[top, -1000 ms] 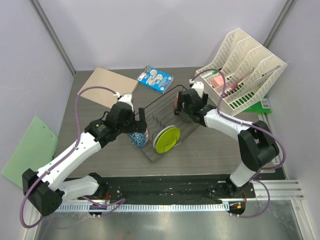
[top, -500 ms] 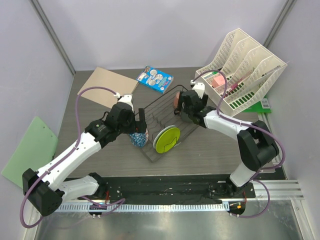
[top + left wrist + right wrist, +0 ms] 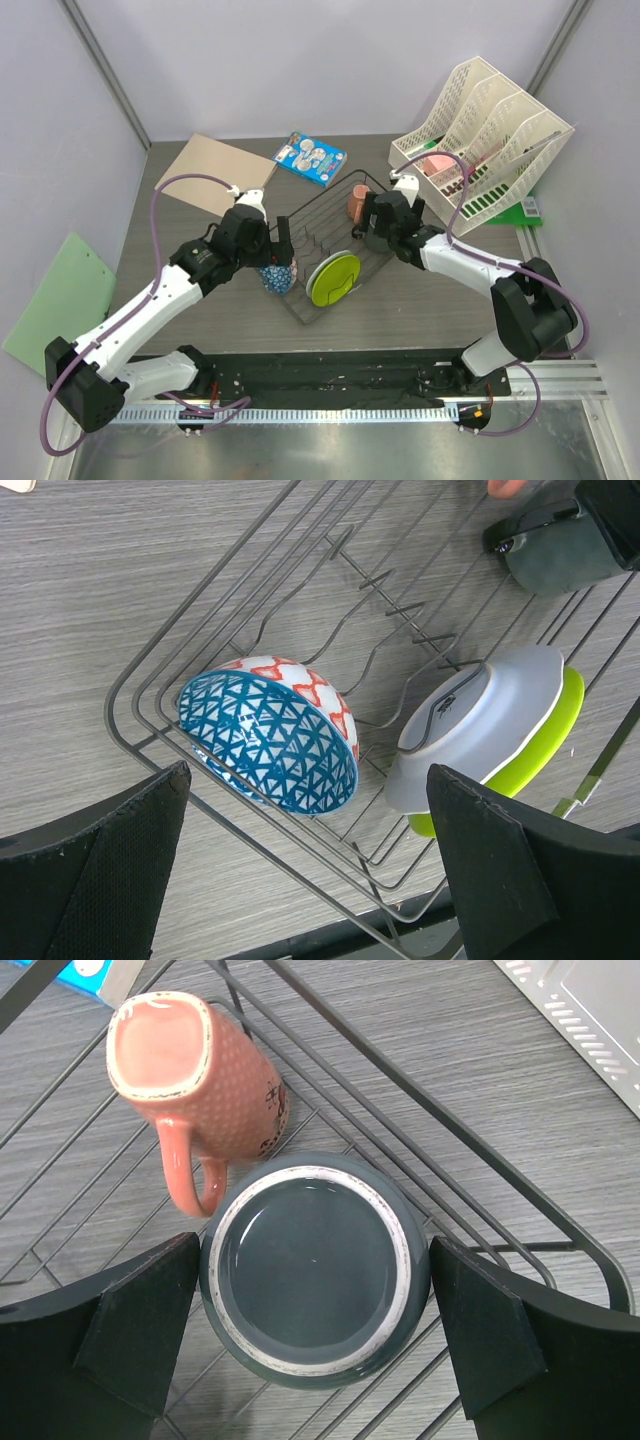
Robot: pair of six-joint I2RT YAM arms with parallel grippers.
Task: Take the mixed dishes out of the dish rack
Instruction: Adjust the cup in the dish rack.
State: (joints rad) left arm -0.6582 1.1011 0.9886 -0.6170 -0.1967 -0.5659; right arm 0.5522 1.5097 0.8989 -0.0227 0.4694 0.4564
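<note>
The dark wire dish rack point(image 3: 322, 222) lies in the middle of the table. The blue patterned bowl point(image 3: 270, 742) leans in its near-left corner, below my open left gripper point(image 3: 308, 780), whose fingers straddle it from above. The white plate point(image 3: 475, 735) stands against the lime-green plate point(image 3: 560, 720). The grey mug point(image 3: 315, 1270) sits upside down in the rack's right end, between the fingers of my open right gripper point(image 3: 315, 1260). The left finger is at its side and the right finger stands slightly off. The salmon-pink cup point(image 3: 195, 1070) lies tilted just beyond the mug.
A blue snack packet point(image 3: 310, 158) lies behind the rack. A white slotted file organiser point(image 3: 490, 140) stands at the back right. A tan board point(image 3: 220, 172) lies at the back left and a green clipboard point(image 3: 55, 300) at the far left.
My right gripper has shifted right and nearer, off the pink cup, which now shows in the top view, and stands over the grey mug. The left arm has not moved.
</note>
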